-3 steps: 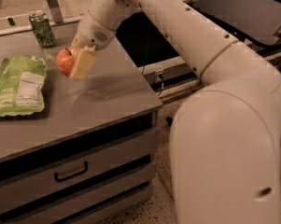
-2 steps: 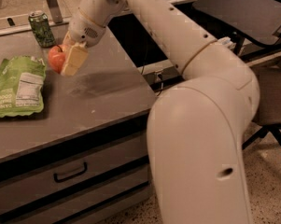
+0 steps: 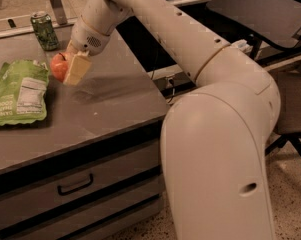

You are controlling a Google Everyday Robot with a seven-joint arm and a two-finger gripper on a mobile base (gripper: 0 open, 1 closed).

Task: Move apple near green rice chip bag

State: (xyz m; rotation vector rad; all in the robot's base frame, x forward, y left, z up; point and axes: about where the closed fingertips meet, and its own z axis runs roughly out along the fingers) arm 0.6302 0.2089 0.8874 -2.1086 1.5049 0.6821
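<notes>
The green rice chip bag [image 3: 19,91] carries a white nutrition panel and some white lettering along its lower end, but I cannot read any of the words. The small green can [image 3: 45,30] has a darker pattern on it, and I can make out no brand there either.

The table [image 3: 120,109] is a flat grey top over dark drawers, and the upper drawer has a black handle [image 3: 75,183] under the front edge. The can stands upright near the far edge, towards the left. The bag lies flat further forward on the left side of the top. Beyond the table's right front corner I see a speckled pale floor [image 3: 296,184] and a dark chair seat [image 3: 260,11] on black legs. My own pale arm [image 3: 215,134] fills most of that side.

My gripper [image 3: 66,68] hangs above the table, in from the far edge and just to the right of the bag's upper end. My cream fingers [image 3: 77,69] are closed on the apple [image 3: 58,66]. The apple is round, red-orange and shiny, and it bulges out on the bag's side of my fingers. It is off the surface, close beside the bag's top right corner but not touching it. My shadow [image 3: 107,86] falls on the grey top to the right.
</notes>
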